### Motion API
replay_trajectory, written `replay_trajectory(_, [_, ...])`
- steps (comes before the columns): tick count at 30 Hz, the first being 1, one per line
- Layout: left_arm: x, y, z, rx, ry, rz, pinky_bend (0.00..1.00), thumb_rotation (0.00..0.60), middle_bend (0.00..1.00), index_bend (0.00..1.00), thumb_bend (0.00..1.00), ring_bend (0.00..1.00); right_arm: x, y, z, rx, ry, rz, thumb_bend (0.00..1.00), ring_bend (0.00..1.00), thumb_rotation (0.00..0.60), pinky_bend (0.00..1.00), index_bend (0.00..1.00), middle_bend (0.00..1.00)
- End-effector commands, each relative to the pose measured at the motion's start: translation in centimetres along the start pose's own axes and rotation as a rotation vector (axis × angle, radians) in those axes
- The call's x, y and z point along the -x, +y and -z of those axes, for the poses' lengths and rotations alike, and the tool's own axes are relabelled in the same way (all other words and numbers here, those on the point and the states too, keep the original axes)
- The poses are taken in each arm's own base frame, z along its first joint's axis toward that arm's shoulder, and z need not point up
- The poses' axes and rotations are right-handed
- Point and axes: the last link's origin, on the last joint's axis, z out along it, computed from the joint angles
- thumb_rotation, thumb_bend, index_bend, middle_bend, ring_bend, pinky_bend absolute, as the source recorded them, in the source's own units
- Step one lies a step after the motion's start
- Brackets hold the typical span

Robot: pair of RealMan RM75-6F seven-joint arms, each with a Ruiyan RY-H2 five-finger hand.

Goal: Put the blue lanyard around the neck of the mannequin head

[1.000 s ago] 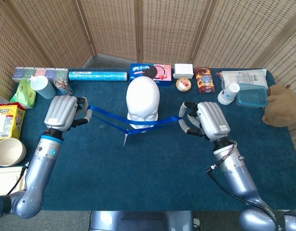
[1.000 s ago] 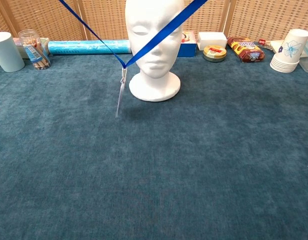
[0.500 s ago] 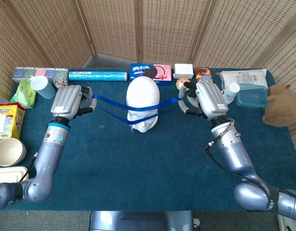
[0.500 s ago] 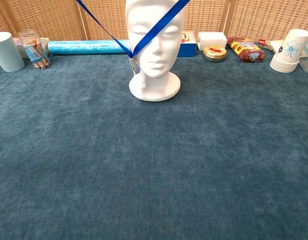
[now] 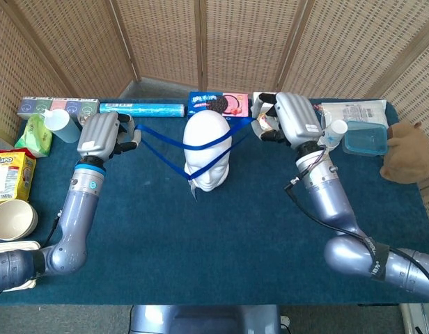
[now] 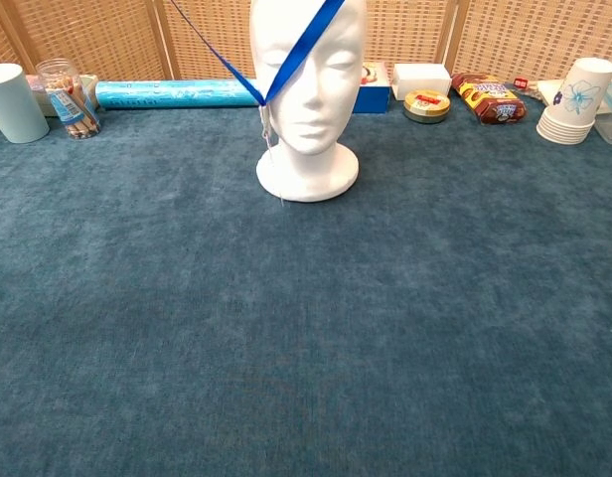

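Note:
The white mannequin head stands upright at the middle back of the blue table. The blue lanyard is stretched wide across it: one strap lies over the crown, the other across the face, meeting at a clip beside the cheek. My left hand holds the loop's left end, level with the head. My right hand holds the right end, slightly behind the head. The chest view shows only the straps crossing the face; both hands are out of it.
Along the back edge stand a blue foil roll, a cookie box, a snack bag, paper cups and a plastic tub. A cup, wipes and bowls sit at left, a plush toy at right.
Both hands moved away from me toward the table's back, carrying the stretched loop. The lanyard rose from in front of the base onto the head, over the crown and face.

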Motion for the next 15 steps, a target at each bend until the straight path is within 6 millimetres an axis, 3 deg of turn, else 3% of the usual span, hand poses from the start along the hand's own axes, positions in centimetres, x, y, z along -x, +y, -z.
replay_trajectory(1, [0.2,-0.2,-0.4,-0.016,-0.008,0.009,1.00,0.428,1.00,0.69,0.51,1.00,-0.1,0.5,-0.8,0.027,0.004,0.011,0.52,1.00,0.600,1.00,0.67,1.00])
replay_trajectory(15, [1.0,-1.0,-1.4,-0.069,-0.016,-0.007,1.00,0.428,1.00,0.69,0.51,1.00,0.0,2.9,-2.3,0.114,0.014,0.058,0.53,1.00,0.600,1.00,0.67,1.00])
